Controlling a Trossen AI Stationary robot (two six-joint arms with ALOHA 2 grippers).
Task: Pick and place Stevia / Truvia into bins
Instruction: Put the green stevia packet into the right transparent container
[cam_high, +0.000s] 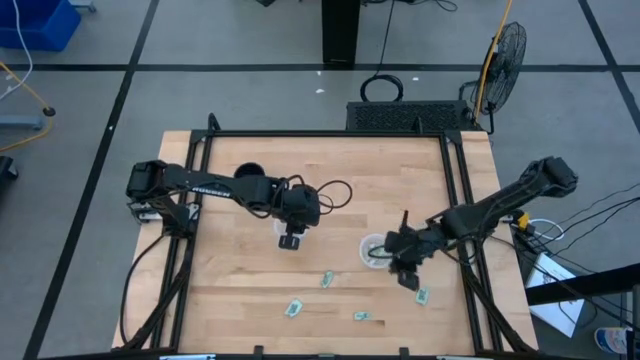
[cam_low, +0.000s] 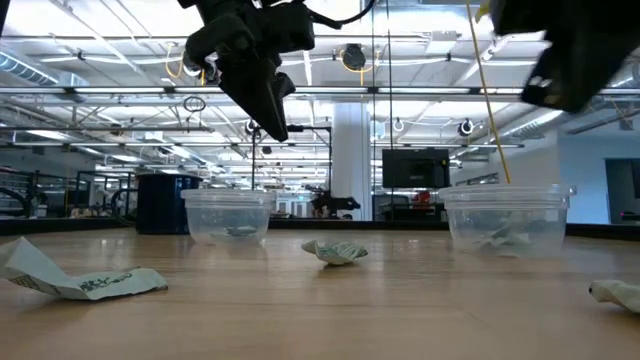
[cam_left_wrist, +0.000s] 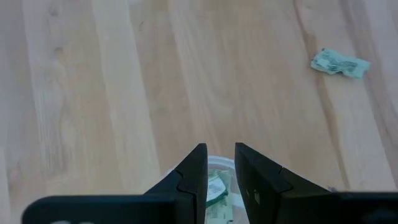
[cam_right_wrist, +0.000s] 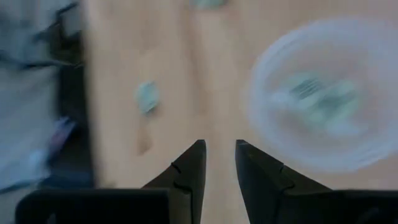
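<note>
Two clear cups stand on the wooden table. The left cup (cam_high: 283, 229) (cam_low: 228, 214) holds packets (cam_left_wrist: 216, 188). My left gripper (cam_high: 291, 241) (cam_low: 268, 118) (cam_left_wrist: 220, 151) hangs above its near rim, open by a narrow gap and empty. The right cup (cam_high: 374, 249) (cam_low: 505, 217) (cam_right_wrist: 323, 99) also holds packets. My right gripper (cam_high: 407, 277) (cam_right_wrist: 220, 148) is raised just right of and nearer than that cup, open and empty. Loose green-white packets lie flat on the table (cam_high: 327, 280) (cam_high: 293, 310) (cam_high: 361, 316) (cam_high: 422, 296) (cam_low: 335, 252) (cam_left_wrist: 339, 62) (cam_right_wrist: 147, 96).
A black mug (cam_high: 249, 173) stands on the far left part of the table, behind my left arm. A black frame rail (cam_high: 465, 200) runs along the table's sides. Bare wood lies between the two cups and along the near edge around the packets.
</note>
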